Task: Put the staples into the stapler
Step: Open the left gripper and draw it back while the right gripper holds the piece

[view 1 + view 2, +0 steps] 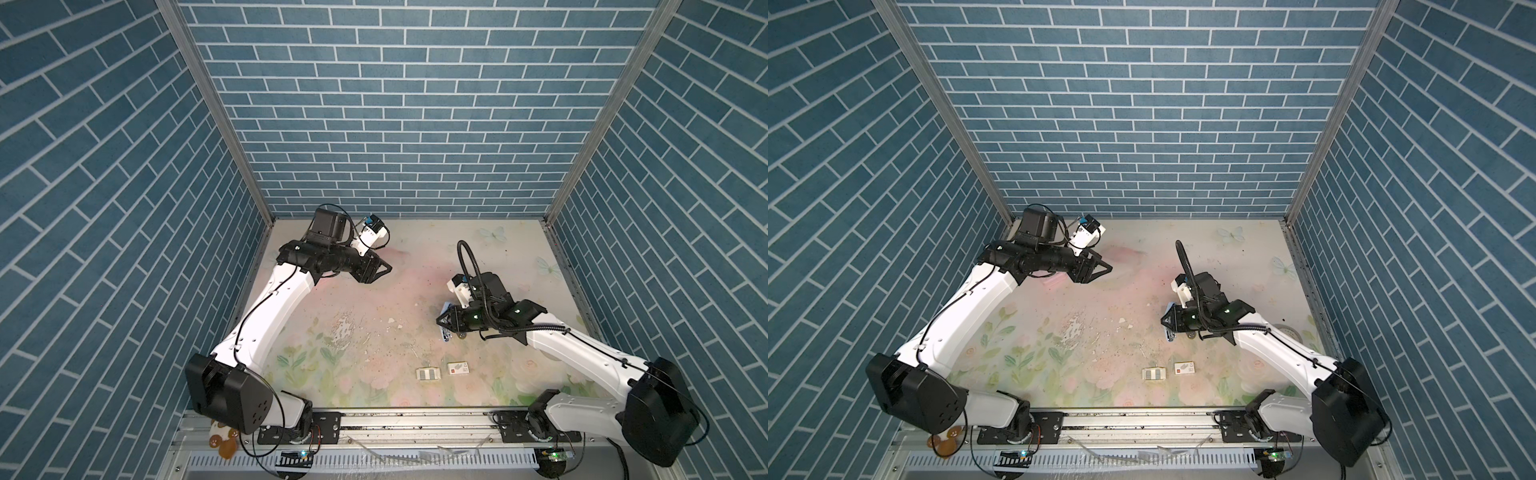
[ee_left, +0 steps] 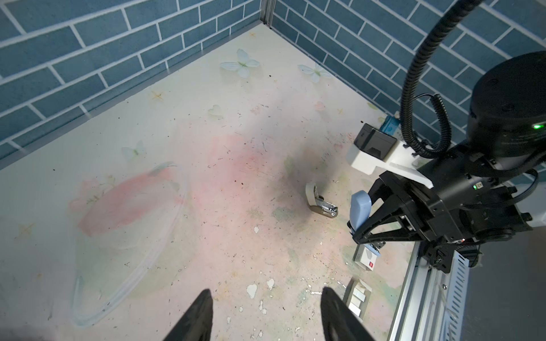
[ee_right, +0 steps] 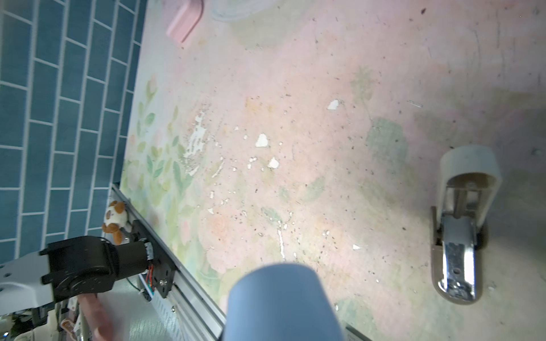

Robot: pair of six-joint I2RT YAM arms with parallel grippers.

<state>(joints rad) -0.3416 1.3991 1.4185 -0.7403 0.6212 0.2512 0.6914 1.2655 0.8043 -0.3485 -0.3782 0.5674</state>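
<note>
Even, fairly bright light falls from above the worktop (image 1: 374, 291) in both top views. Shadows on it are soft, and the brick walls around it bow with wide-angle distortion. In the left wrist view a grey shadow pools on the worktop around the beige stapler (image 2: 320, 200), and the left end effector (image 2: 264, 313) shows only dark, unfocused fingers (image 2: 196, 316). The right wrist view is soft overall — the blue stapler (image 3: 280, 304) is a blur, and glare flares on the beige stapler's chrome.
</note>
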